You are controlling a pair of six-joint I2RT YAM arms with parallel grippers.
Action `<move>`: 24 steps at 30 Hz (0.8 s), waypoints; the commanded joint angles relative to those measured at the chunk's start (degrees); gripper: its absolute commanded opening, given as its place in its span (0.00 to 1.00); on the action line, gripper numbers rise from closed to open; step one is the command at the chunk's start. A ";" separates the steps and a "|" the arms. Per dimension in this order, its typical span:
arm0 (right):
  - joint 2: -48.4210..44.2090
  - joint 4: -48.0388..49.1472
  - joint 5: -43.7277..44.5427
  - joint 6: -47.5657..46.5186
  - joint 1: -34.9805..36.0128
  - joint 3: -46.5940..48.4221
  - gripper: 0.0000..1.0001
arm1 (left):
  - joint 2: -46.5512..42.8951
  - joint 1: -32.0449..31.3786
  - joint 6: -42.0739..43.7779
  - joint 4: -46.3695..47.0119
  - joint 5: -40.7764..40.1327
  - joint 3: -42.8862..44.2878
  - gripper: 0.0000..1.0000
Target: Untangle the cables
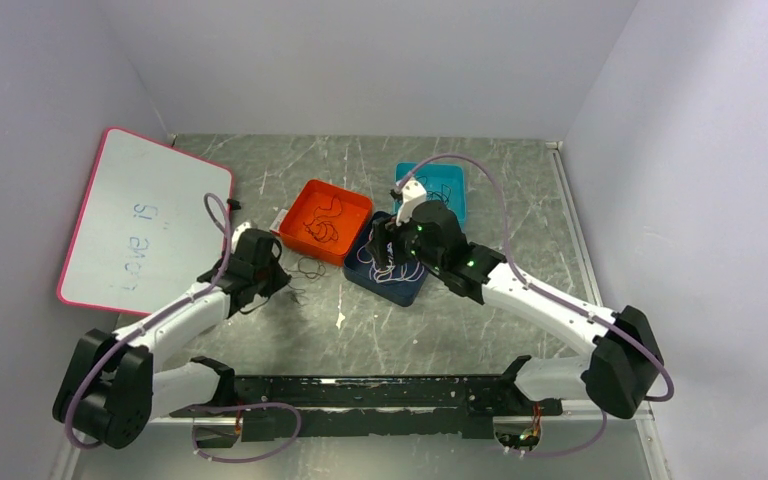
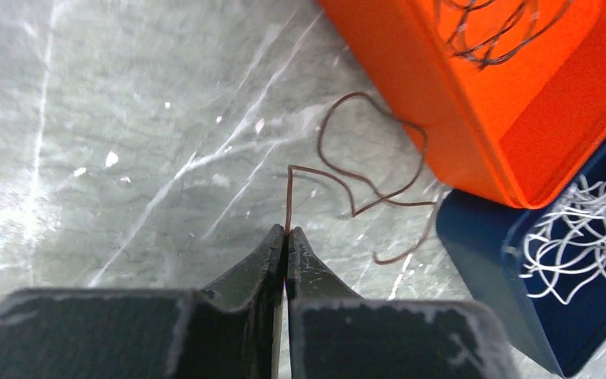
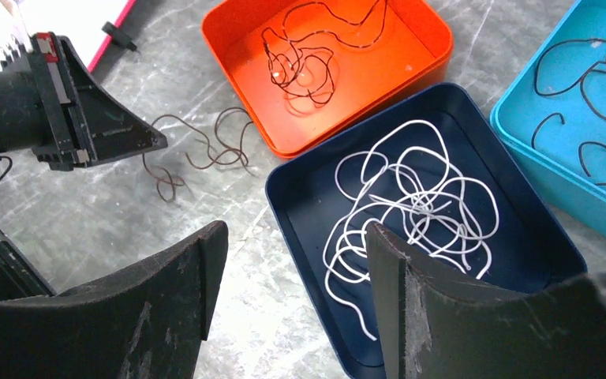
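A thin dark cable point(image 2: 289, 193) lies in loose loops on the table beside the orange tray point(image 2: 473, 118). My left gripper point(image 2: 286, 231) is shut on it partway along, down at the table; the same cable point(image 3: 205, 150) and left gripper point(image 3: 162, 142) also show in the right wrist view. My right gripper point(image 3: 293, 237) hangs open over the near left corner of the navy tray point(image 3: 284, 189), nothing between its fingers. A white cable point(image 3: 410, 197) is coiled in the navy tray. Another dark cable point(image 3: 300, 63) lies in the orange tray point(image 3: 379, 71), and more dark cable point(image 3: 592, 79) in the teal tray point(image 3: 536, 134).
The three trays sit together mid-table: orange tray point(image 1: 350, 205), navy tray point(image 1: 380, 288), teal tray point(image 1: 450, 190). A pink-edged whiteboard point(image 1: 145, 220) leans at the far left. Grey walls close in the table on three sides.
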 commanded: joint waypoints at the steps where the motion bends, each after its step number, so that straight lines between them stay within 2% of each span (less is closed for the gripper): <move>1: -2.87 2.67 1.42 -0.30 0.42 -1.61 0.68 | -4.16 0.44 8.70 -5.68 -5.02 7.49 0.07; 7: -7.57 10.41 5.13 1.02 0.54 -6.60 0.68 | -5.23 0.44 23.09 -13.30 -4.30 18.91 0.07; 12: -10.36 19.82 3.78 -1.92 0.52 -10.49 0.69 | -5.79 0.38 34.78 -18.40 -1.66 27.69 0.07; 18: -13.23 32.64 -5.57 -9.71 0.54 -14.95 0.68 | -9.28 0.40 48.40 -17.16 17.97 34.76 0.07; 21: -13.77 34.96 -10.40 -13.25 0.51 -15.05 0.68 | -8.36 0.37 52.07 -19.40 24.51 39.60 0.07; 24: -13.59 36.03 -13.96 -15.79 0.49 -14.63 0.67 | -7.88 0.32 54.58 -20.01 27.74 41.67 0.07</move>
